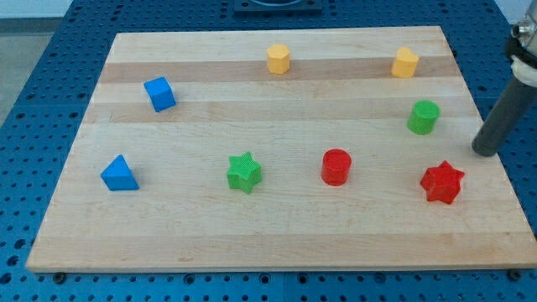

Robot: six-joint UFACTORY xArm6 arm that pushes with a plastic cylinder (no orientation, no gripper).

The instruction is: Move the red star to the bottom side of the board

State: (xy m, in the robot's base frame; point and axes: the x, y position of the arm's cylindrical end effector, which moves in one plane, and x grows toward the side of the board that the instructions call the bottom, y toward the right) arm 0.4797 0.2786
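Observation:
The red star (442, 182) lies on the wooden board (277, 243) at the view's right, below the middle. My tip (484, 152) is at the board's right edge, up and to the right of the red star, with a small gap between them. The green cylinder (424, 117) sits to the left of the tip and above the red star.
A red cylinder (336, 166) and a green star (244, 172) lie left of the red star. A blue triangle (120, 174) and a blue cube (159, 94) are at the left. A yellow hexagonal block (278, 59) and a second yellow block (405, 62) sit near the top.

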